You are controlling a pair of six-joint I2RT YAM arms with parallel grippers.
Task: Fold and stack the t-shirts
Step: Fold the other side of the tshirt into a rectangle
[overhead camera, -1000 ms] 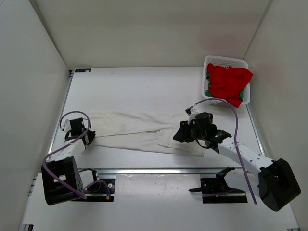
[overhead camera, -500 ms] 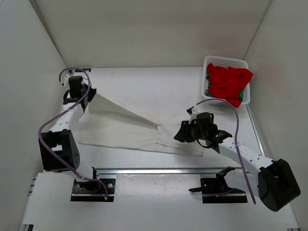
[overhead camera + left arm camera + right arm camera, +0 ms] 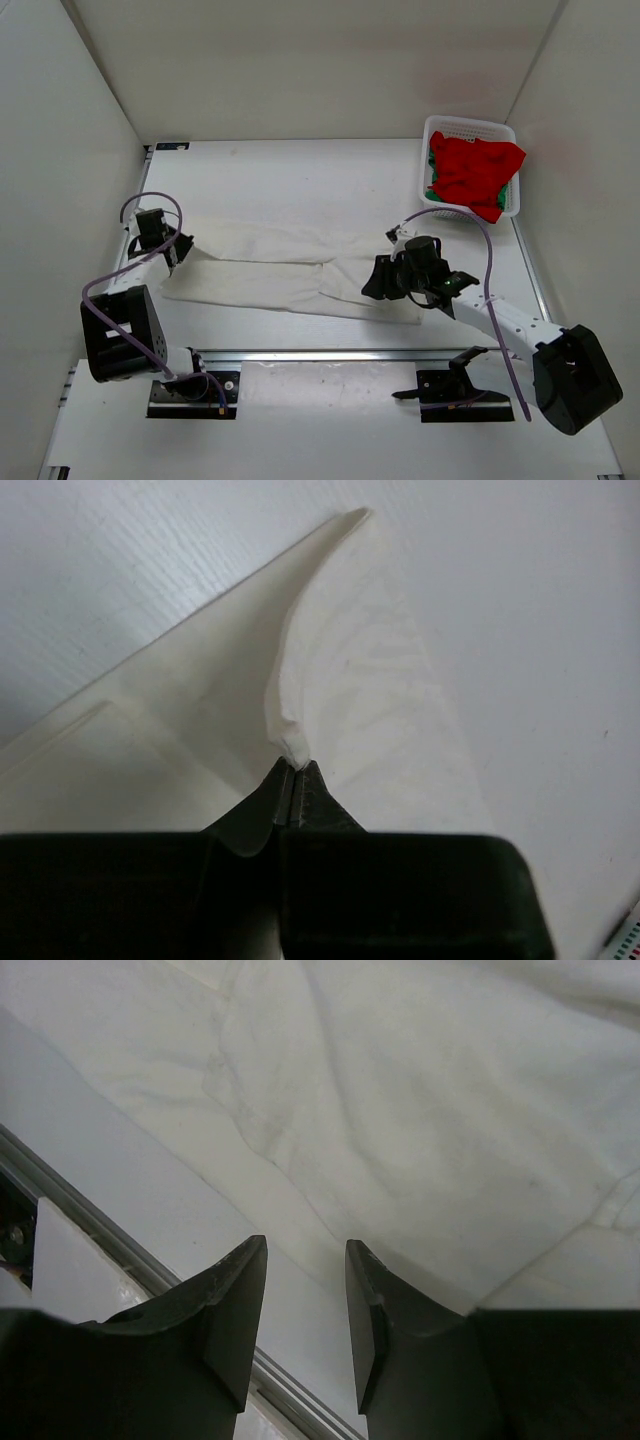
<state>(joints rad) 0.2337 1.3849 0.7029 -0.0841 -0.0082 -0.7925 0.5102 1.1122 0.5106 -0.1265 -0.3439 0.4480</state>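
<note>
off-white t-shirt (image 3: 290, 272) lies partly folded mid-table, left end lifted, long axis 9 to 3 o'clock. left gripper (image 3: 294, 771) clenched on its 9 o'clock corner, forearm low, elbow folded back. right gripper (image 3: 305, 1260) released, nothing between jaws, poised over the 3 o'clock end; nearer arm for that side. red t-shirt (image 3: 475, 170) in basket (image 3: 470, 122), 1 o'clock.

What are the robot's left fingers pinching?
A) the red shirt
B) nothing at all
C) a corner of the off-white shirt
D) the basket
C: the left fingers are shut on a bit of the off-white t-shirt, while the red t-shirt lies far off in the basket.
</note>
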